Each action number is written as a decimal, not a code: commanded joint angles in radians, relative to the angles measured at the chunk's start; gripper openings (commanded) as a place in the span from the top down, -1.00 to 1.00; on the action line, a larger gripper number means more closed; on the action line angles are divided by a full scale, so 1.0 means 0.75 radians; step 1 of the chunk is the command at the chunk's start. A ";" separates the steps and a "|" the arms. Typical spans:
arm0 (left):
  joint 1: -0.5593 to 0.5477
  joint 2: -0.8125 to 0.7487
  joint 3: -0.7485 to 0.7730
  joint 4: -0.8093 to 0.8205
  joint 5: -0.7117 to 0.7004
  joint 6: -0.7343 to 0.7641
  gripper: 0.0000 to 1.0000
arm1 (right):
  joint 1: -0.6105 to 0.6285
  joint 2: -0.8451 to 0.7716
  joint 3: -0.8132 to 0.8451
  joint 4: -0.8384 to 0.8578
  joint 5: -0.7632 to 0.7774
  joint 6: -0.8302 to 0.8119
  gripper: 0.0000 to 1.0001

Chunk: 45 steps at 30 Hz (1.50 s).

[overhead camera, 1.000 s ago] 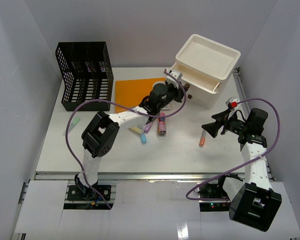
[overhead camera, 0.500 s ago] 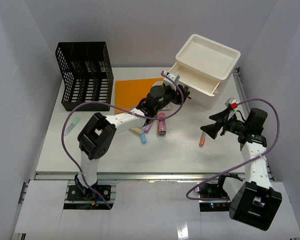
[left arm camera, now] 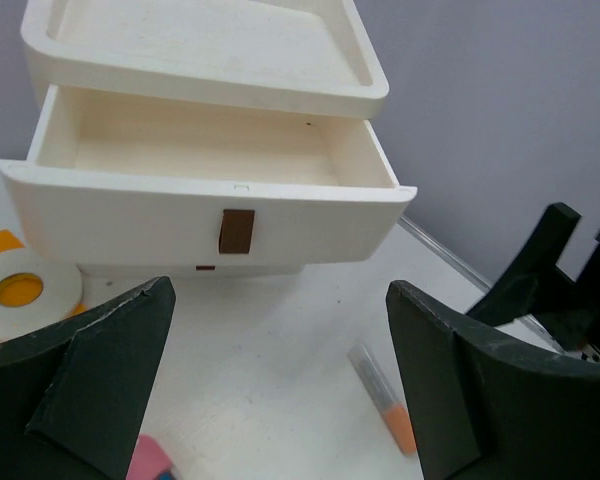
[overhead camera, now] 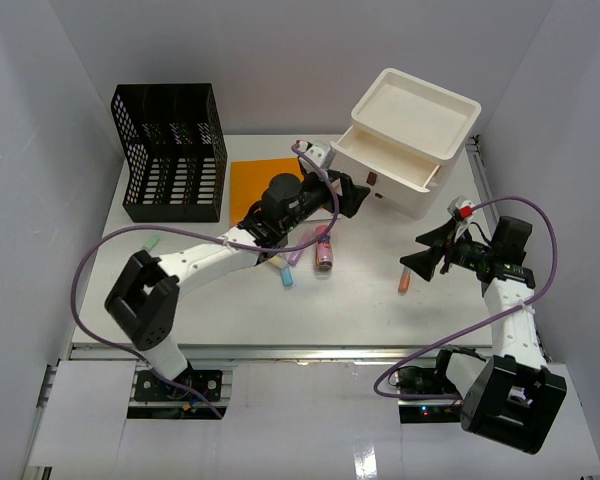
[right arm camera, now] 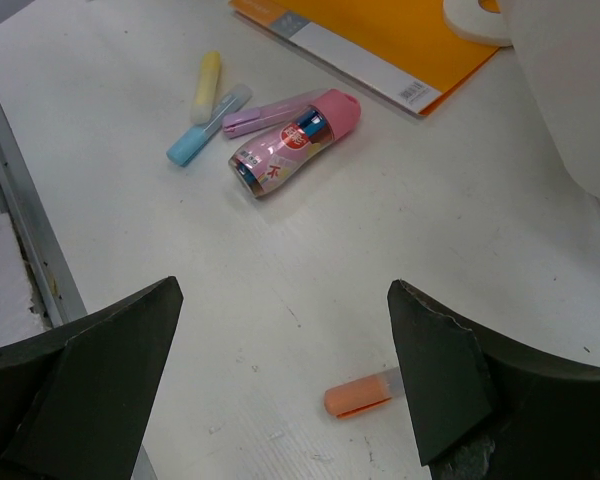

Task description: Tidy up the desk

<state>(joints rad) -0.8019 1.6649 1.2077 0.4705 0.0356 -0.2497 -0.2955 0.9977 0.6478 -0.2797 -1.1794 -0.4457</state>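
We see the left fingers [left arm camera: 100, 380] spread wide, facing the top drawer [left arm camera: 210, 190] (pulled open); the right fingers [right arm camera: 90, 380] gape likewise above the desk surface [overhead camera: 360, 300], which lies beneath both arms.

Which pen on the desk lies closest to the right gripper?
The orange pen, lying alone beside the right gripper; the yellow pen, blue pen and purple pen cluster farther away.
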 commanded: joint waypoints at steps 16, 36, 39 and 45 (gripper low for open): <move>0.022 -1.294 -0.790 -0.743 -0.482 0.019 -0.96 | 0.779 0.196 0.233 -0.320 1.392 0.056 -0.97; 0.024 -1.494 -0.792 -0.987 -0.518 0.100 -0.96 | 0.821 0.368 0.134 -0.130 1.836 0.400 -0.79; 0.023 -1.496 -0.792 -0.988 -0.517 0.098 -0.96 | 0.798 0.413 0.137 -0.108 1.813 0.404 -0.63; 0.022 -1.496 -0.793 -0.987 -0.503 0.096 -0.96 | 0.781 0.517 0.153 -0.072 1.743 0.398 -0.36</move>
<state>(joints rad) -0.7877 0.5479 0.6075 -0.2626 -0.3482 -0.1833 0.2987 1.3409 0.7494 -0.3869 0.1512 -0.1539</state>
